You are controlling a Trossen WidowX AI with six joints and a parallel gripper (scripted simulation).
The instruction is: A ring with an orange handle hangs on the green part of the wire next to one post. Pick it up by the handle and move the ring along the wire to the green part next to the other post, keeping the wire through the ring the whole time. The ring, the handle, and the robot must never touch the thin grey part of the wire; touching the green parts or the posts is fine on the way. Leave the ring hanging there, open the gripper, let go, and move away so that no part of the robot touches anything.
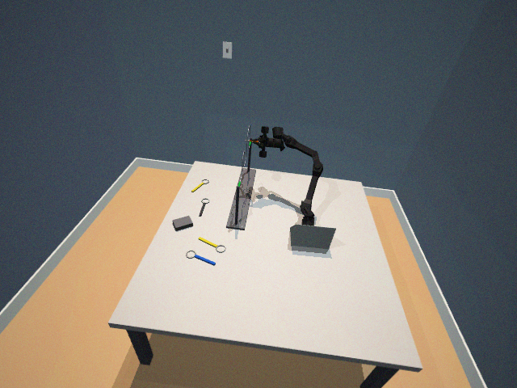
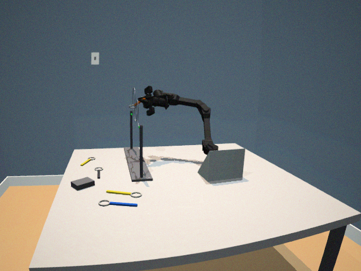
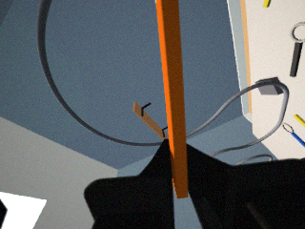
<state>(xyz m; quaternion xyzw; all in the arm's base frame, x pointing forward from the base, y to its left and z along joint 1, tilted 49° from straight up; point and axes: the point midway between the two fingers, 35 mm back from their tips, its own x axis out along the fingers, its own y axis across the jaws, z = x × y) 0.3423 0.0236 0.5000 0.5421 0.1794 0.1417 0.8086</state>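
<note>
Jaws pinch the orange handle (image 3: pixel 172 95); gripper (image 2: pixel 144 100) is high beside the far post (image 2: pixel 131 128). Ring (image 2: pixel 133 106) sits up near that post's green end, the wire (image 2: pixel 133 94) seemingly through it, though too fine to confirm. Pickup done. Judged early: whole arch left to travel to the near post (image 2: pixel 141 151), then hang, release, retreat. Spare rings lie on the counter (image 2: pixel 203 210), left.
</note>
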